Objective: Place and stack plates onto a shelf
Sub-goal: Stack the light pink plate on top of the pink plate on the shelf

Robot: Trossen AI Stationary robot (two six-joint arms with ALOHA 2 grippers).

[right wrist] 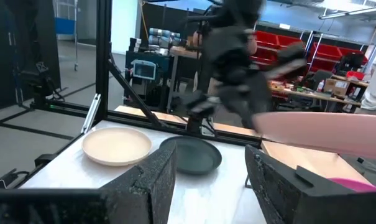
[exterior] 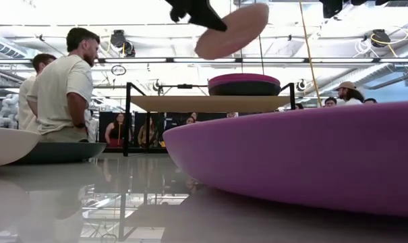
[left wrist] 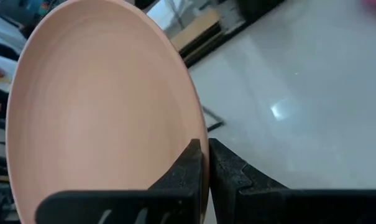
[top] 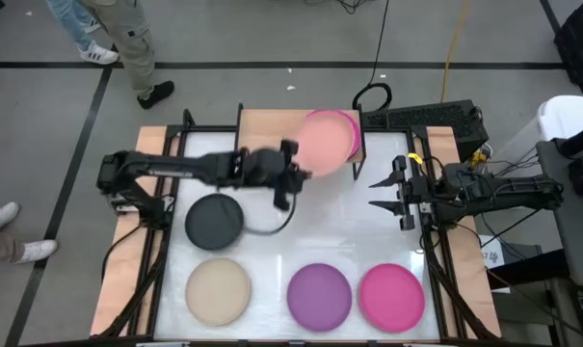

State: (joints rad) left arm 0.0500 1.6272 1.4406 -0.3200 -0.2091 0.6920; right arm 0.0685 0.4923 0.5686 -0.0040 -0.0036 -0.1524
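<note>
My left gripper (top: pixel 296 181) is shut on a salmon pink plate (top: pixel 322 145), held in the air over the near edge of the shelf (top: pixel 272 130) at the table's far side. The low view shows this plate (exterior: pixel 232 30) tilted, above a magenta plate resting on a dark one (exterior: pixel 244 84) on the shelf's wood top (exterior: pixel 190 102). A black-grey plate (top: pixel 214 219), a beige plate (top: pixel 219 291), a purple plate (top: pixel 319 294) and a magenta plate (top: pixel 391 297) lie flat on the table. My right gripper (top: pixel 383 193) waits open at the table's right side. My left gripper pinches the salmon plate's rim (left wrist: pixel 199 127) between its two fingers, one on the hollow upper face and one (left wrist: pixel 228 177) on the underside. The fingers come from the table's left, slanting a little downward. The plate is lifted clear and tilted, reaching out beyond the fingertips.
The shelf's black legs (exterior: pixel 128 118) stand on the far part of the table. Bare white tabletop (top: pixel 368 231) lies between the shelf and the near row of plates. People stand in the room beyond the table (exterior: pixel 65 88).
</note>
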